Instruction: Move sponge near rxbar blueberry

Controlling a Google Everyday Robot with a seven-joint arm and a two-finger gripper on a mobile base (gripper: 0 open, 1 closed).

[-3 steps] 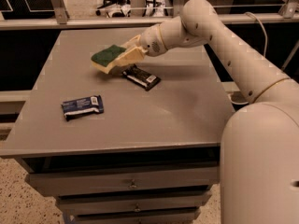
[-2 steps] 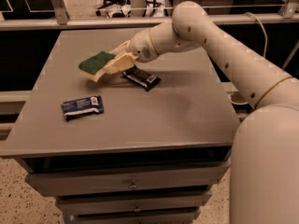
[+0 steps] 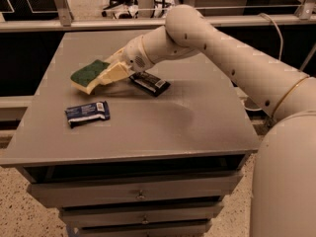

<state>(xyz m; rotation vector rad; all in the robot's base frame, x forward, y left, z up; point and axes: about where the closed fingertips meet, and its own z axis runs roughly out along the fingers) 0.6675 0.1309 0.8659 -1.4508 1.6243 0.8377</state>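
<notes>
The sponge (image 3: pixel 87 75), green scrub top over pale yellow foam, is held in my gripper (image 3: pixel 101 76) a little above the left part of the grey table (image 3: pixel 207 122). The gripper's cream fingers (image 3: pixel 114 72) are shut on the sponge's right end. The rxbar blueberry (image 3: pixel 87 112), a dark blue wrapper with white patches, lies flat on the table just below and slightly left of the sponge, apart from it. My arm (image 3: pixel 222 48) reaches in from the right.
A black-wrapped bar with a white label (image 3: pixel 150 82) lies on the table just right of the gripper, under the wrist. The table has drawers (image 3: pixel 140 194) below its front edge. A railing (image 3: pixel 59 4) and a cable (image 3: pixel 274 31) lie behind.
My gripper has carried the sponge leftward and down, from above the black bar to a spot over the table's left part, closer to the blue bar.
</notes>
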